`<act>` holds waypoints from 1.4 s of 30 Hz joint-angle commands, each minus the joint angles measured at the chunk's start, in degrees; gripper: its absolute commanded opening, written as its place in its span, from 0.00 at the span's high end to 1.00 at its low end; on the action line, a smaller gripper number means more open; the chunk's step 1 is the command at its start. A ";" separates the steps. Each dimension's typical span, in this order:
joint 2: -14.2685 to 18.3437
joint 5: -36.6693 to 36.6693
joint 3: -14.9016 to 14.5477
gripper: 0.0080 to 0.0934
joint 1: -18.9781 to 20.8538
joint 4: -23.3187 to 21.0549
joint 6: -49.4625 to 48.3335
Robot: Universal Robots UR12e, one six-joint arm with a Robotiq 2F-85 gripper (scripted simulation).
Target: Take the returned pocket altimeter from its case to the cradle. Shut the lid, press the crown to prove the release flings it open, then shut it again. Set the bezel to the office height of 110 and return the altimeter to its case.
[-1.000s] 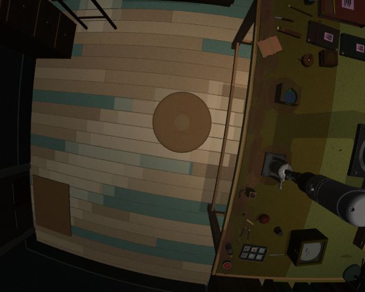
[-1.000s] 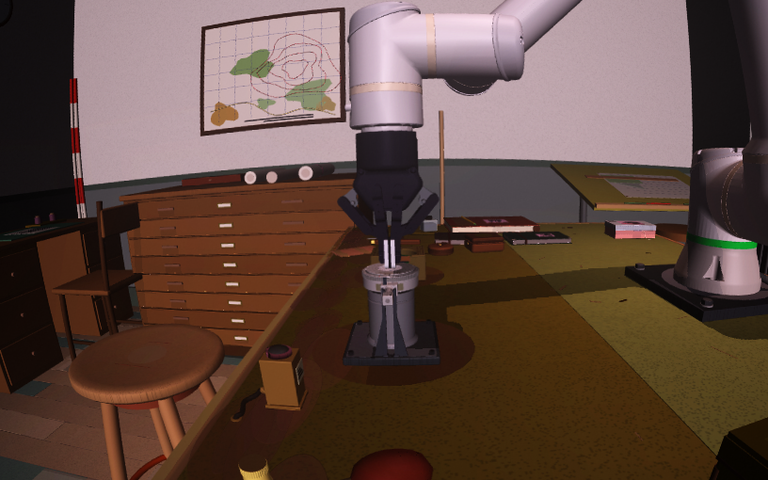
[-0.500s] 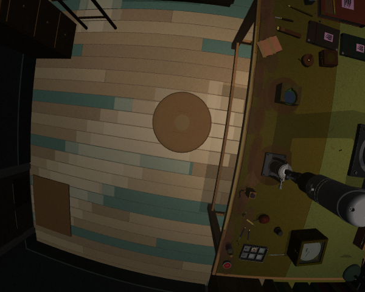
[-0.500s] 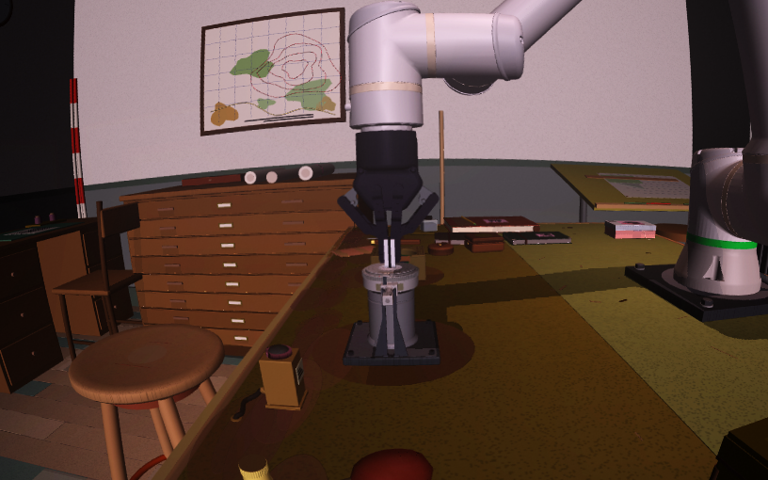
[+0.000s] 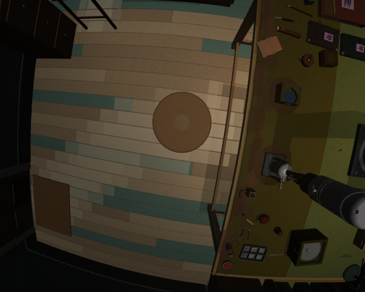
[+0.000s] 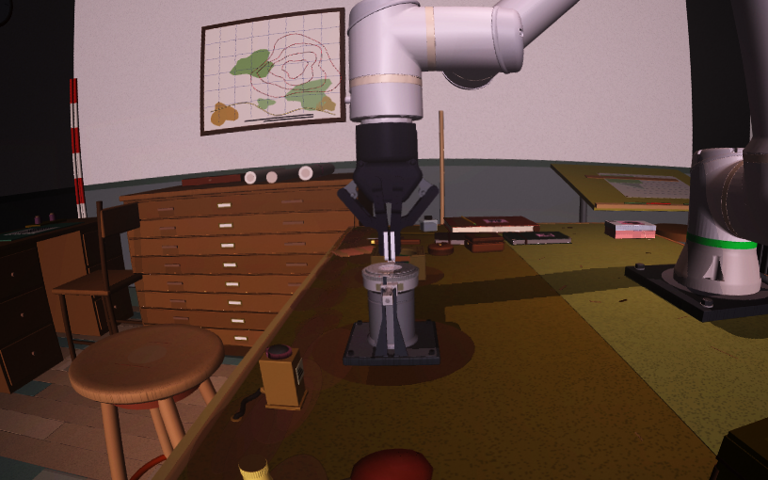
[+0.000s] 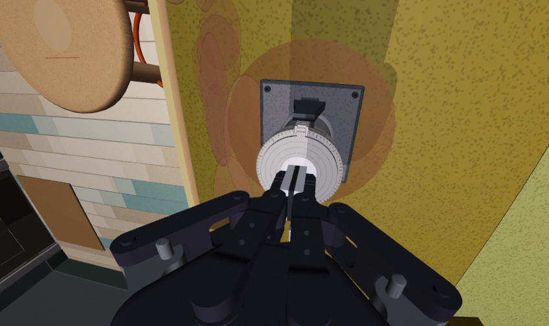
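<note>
The pocket altimeter [image 7: 299, 163] sits on top of the grey cradle [image 6: 391, 319], its round lid lying flat over the dial with a graduated bezel ring around it. Its crown [image 7: 301, 129] points toward the cradle's dark bracket, on the side away from me. My gripper [image 7: 293, 175] hangs straight down over the middle of the lid, fully closed and holding nothing, its fingertips [image 6: 390, 245] right at the lid's surface. The open case [image 5: 288, 95], a small box with a blue lining, stands further along the bench near its front edge. The cradle [image 5: 273, 165] stands on a dark square base plate.
A small brown box [image 6: 283, 375] with a dark button stands at the bench edge left of the cradle. A wooden stool [image 6: 145, 364] stands on the floor beside the bench. Books [image 6: 492, 225] lie behind, a boxed gauge [image 5: 307, 246] and a tray [image 5: 253, 253] sit toward the bench's end, and my base [image 6: 727, 262] is to the right.
</note>
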 commanded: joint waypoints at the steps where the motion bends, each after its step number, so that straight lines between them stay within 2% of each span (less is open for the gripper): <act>1: -0.10 0.00 -0.08 1.00 0.00 0.08 0.00; 36: -1.56 0.00 -0.96 1.00 0.00 2.44 0.00; 42: -2.80 0.00 -1.80 1.00 0.00 4.44 0.00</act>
